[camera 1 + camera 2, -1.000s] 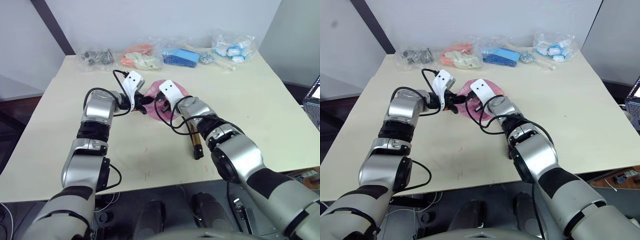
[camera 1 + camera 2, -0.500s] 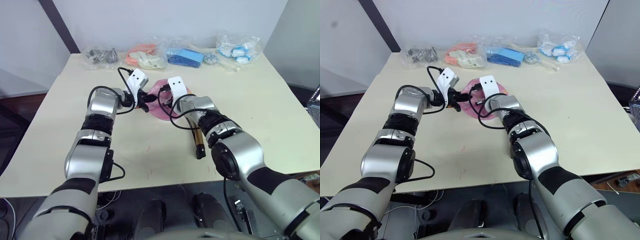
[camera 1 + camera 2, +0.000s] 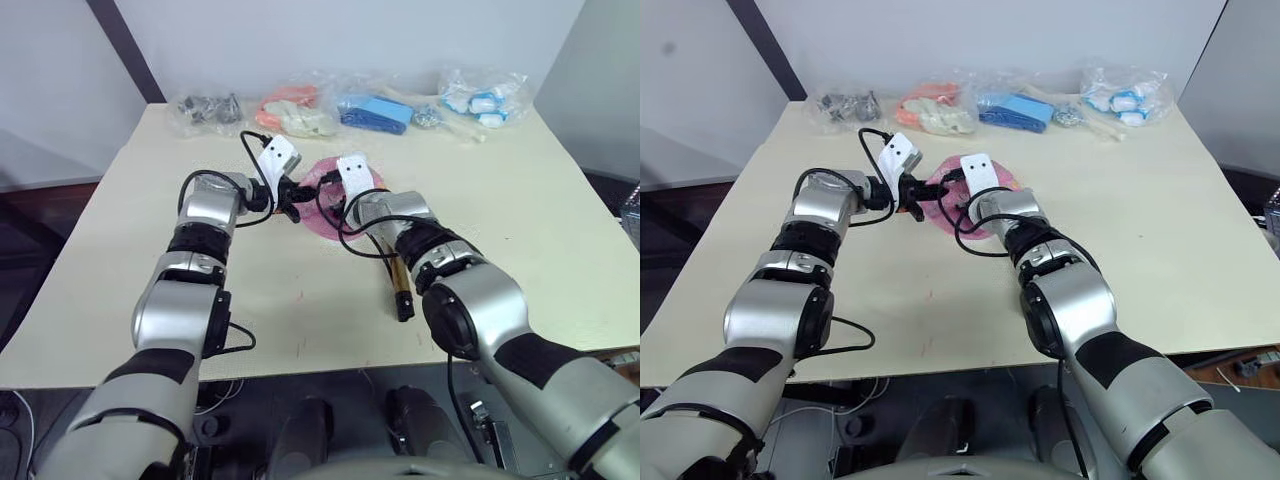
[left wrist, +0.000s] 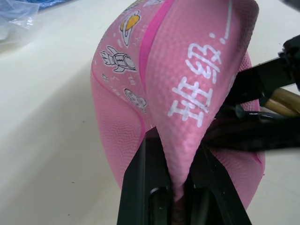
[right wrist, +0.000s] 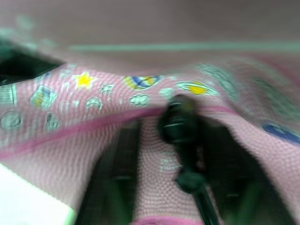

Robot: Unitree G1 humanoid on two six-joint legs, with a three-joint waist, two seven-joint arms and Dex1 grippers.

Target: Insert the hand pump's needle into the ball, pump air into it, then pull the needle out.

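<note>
I have the left gripper (image 4: 174, 197) pinched tight on a fold of the limp pink ball (image 4: 187, 93), the rubber squeezed between its two fingers (image 4: 145, 187). The ball is held up off the table (image 3: 520, 230), between my two grippers and touching both. The right gripper (image 5: 178, 187) is right against the ball from the other side; a black fitting (image 5: 180, 126) sits between its fingers, touching the rubber, but I cannot tell whether they clamp it. The pump (image 3: 398, 285) lies on the table just beside my right forearm, hose (image 3: 350, 235) looping toward that gripper.
</note>
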